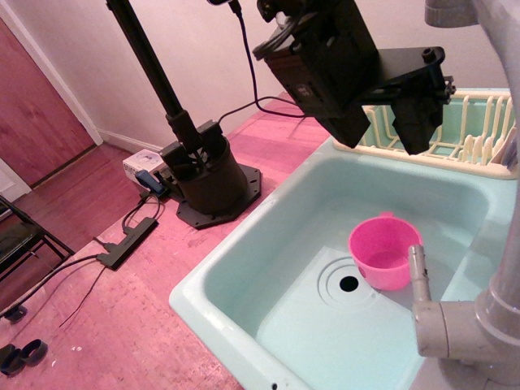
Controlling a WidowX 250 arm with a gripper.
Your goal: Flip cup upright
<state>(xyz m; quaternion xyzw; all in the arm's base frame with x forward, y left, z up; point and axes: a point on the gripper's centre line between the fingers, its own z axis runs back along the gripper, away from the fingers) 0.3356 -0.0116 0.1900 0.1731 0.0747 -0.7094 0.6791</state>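
Observation:
The bright pink cup (383, 253) stands upright, mouth up, on the floor of the pale green sink (213, 286), just right of the drain hole (348, 283). Its small handle points toward the back. My black gripper (416, 143) hangs in the air well above the cup and a little behind it, over the sink's back edge. Its fingers point down and stand apart with nothing between them. The cup's right side is partly hidden by the grey faucet handle (419, 280).
A cream dish rack (463, 134) sits behind the sink at the right. The grey faucet (487, 317) fills the right foreground. The arm's black base (207, 179) stands on the pink table top at left, with cables, a power strip (126, 240) and a small box nearby.

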